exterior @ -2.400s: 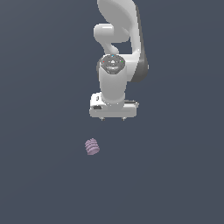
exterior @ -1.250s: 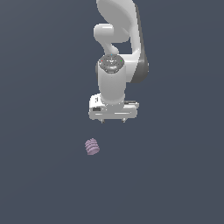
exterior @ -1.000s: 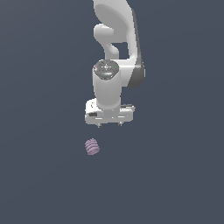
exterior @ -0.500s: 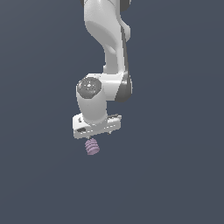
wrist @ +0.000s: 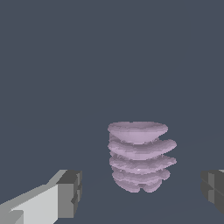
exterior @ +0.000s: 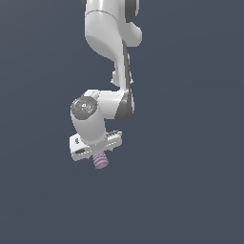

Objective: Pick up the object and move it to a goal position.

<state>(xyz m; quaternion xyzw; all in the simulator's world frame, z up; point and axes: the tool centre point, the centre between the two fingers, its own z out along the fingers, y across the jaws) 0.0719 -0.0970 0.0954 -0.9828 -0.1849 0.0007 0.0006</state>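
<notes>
The object (exterior: 100, 161) is a small pale purple ribbed stubby cylinder on the dark grey floor. In the exterior view my white gripper (exterior: 97, 153) is low, right over it, and hides its upper part. In the wrist view the object (wrist: 140, 155) stands upright between my two dark fingertips (wrist: 70, 192), one on each side. There is a clear gap on both sides, so the gripper (wrist: 142, 191) is open and touches nothing. No goal marker shows in either view.
Plain dark grey floor (exterior: 190, 190) all round. The white arm (exterior: 112, 43) rises above the gripper to the top of the exterior view.
The arm has swung down and toward the exterior view's left, from well above and to the right of the object to straddling it. The object has not moved.
</notes>
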